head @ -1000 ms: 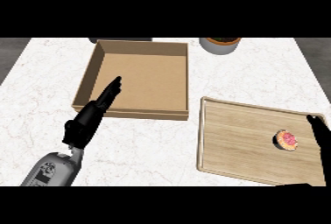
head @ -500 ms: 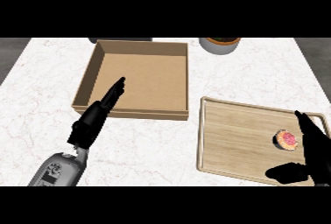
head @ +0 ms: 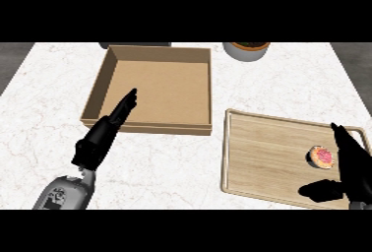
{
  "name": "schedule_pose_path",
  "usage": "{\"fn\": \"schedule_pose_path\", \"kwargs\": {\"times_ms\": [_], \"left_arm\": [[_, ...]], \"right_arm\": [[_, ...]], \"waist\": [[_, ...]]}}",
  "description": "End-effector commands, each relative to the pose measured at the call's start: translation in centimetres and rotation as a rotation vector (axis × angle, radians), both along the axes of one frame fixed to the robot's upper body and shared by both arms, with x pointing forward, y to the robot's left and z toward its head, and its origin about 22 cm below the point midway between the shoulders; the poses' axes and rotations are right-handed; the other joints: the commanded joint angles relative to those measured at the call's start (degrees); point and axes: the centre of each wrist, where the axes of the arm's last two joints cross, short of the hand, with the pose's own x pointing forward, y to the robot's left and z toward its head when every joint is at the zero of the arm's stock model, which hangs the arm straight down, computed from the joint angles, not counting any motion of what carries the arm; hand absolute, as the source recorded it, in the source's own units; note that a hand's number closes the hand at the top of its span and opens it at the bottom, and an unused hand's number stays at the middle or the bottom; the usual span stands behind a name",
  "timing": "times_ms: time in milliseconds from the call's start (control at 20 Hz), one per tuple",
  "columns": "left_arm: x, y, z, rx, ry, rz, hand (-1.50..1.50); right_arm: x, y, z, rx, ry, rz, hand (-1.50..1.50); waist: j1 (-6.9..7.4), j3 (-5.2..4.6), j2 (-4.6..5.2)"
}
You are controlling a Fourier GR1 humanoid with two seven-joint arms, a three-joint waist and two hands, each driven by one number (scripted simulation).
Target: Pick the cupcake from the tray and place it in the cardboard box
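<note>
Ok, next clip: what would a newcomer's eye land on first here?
Probably the open cardboard box at the upper left of the counter, with the left hand stretched straight out over its near wall. Next, the small pink-topped cupcake near the right edge of the wooden tray, with the right hand open just beside it, not yet closed on it.

The cupcake (head: 322, 156) is small and round with pink frosting and a tan rim, seen from above. It sits upright on the wooden tray (head: 269, 157), near the tray's right side. The cardboard box (head: 156, 88) is brown, shallow and open-topped, lying flat on the counter just left of the tray's upper corner.
</note>
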Motion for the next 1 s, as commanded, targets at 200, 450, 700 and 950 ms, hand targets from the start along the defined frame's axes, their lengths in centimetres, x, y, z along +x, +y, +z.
{"fn": "schedule_pose_path", "kwargs": {"times_ms": [200, 450, 700, 950], "left_arm": [[0.6, 0.3, 0.8, 0.013, 0.001, -0.006, 0.00], [0.4, 0.9, 0.1, -0.007, 0.001, -0.011, 0.00], [0.0, -0.2, 1.7, 0.007, 0.004, -0.005, 0.00], [1.1, 0.2, 0.7, 0.003, 0.006, 0.002, 0.00]], "right_arm": [[0.7, 1.0, -3.2, 0.034, 0.059, 0.018, -1.50], [0.6, 1.8, -2.5, 0.016, 0.087, 0.009, -1.50], [1.7, -1.6, -4.0, 0.021, 0.117, -0.005, -1.50], [1.9, -2.3, -4.6, 0.012, 0.134, 0.004, -1.50]], "waist": [[0.01, 0.00, 0.02], [0.01, -0.01, 0.00], [0.06, 0.00, 0.00], [-0.02, 0.00, 0.01]]}}
